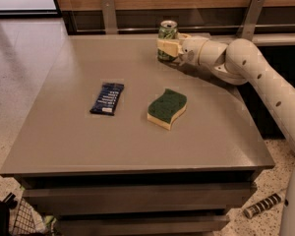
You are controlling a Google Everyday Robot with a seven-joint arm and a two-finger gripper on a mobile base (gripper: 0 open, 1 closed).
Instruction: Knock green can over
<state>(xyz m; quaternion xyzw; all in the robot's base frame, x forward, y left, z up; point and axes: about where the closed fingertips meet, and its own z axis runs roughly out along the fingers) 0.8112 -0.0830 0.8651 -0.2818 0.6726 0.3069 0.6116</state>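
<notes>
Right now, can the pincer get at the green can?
Probably yes. The pincer sits right at the upright can, at the far edge of the table, with nothing between them. The sponge and blue packet lie nearer the middle, out of the way.

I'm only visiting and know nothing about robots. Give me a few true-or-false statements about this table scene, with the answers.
1. The green can stands upright near the far edge of the table. True.
2. The gripper hangs over the sponge. False: it is right at the green can; the sponge lies apart, mid-table.
3. A dark blue packet lies to the left of the sponge. True.
4. The green can lies on its side. False: it is upright.
</notes>
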